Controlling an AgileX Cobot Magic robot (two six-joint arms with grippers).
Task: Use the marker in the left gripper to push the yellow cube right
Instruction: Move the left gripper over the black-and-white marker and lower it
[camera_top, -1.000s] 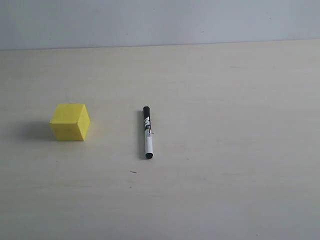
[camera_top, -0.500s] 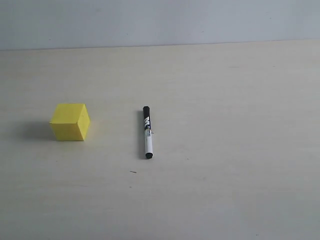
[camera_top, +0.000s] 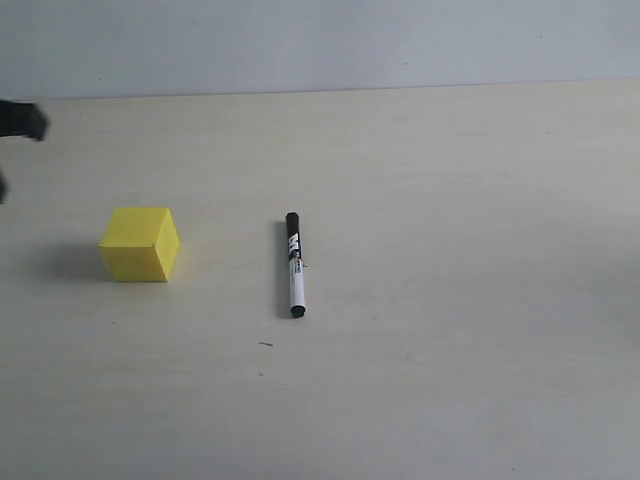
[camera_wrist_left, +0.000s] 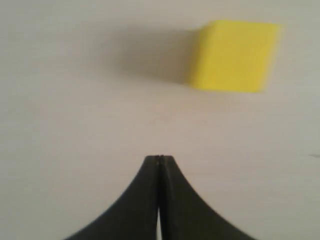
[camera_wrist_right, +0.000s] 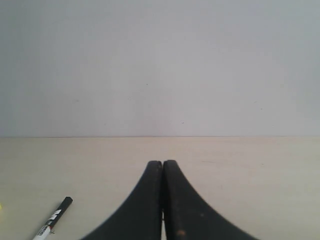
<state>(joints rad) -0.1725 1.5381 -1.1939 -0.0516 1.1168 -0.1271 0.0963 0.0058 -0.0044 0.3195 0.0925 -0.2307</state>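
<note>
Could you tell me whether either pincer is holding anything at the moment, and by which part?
Nothing is held: the left pincer and right pincer are both shut empty; the marker lies on the table.

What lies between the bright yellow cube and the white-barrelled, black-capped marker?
Nothing: the exterior view shows only bare pale tabletop between yellow cube and marker.

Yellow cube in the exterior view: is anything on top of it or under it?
Nothing sits on the plain bright yellow cube; its top face is bare. It rests flat on the pale table. Its underside is covered, so nothing beneath can be seen.
</note>
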